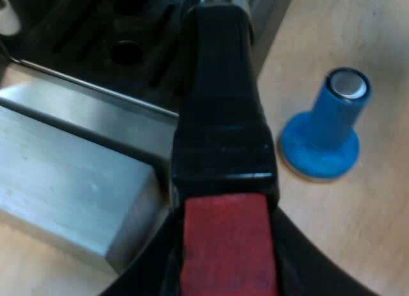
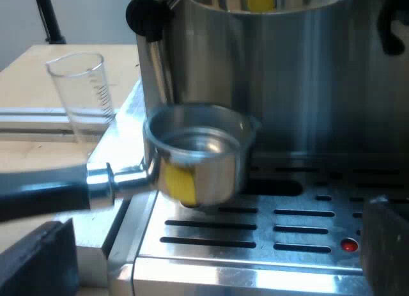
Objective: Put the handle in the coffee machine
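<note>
A: Right, status on the holder (image 2: 198,152)?
B: Not yet in. Its metal cup hangs over the drip tray (image 2: 255,257), close to the front of the coffee machine (image 2: 287,72), with no contact that I can see. By my reading, raising it to the head and locking it are both left to do.
A: What has it?
B: The left tool (image 1: 223,257). Its 2 fingers sit tight on either side of the handle (image 1: 220,117), at the red end. I judge it clamped, since the cup hangs free in air.
A: Right tool (image 2: 214,245)?
B: Spread wide, holding nothing, low in front of the tray.
A: Surface (image 1: 358,232)?
B: Pale wood. A blue tamper (image 1: 326,130) stands on its base near the machine, apart from it. A measuring glass (image 2: 80,91) stands upright by the machine's side, empty as far as I can tell.
A: Room?
B: A pale wall behind the glass; little else to read.
</note>
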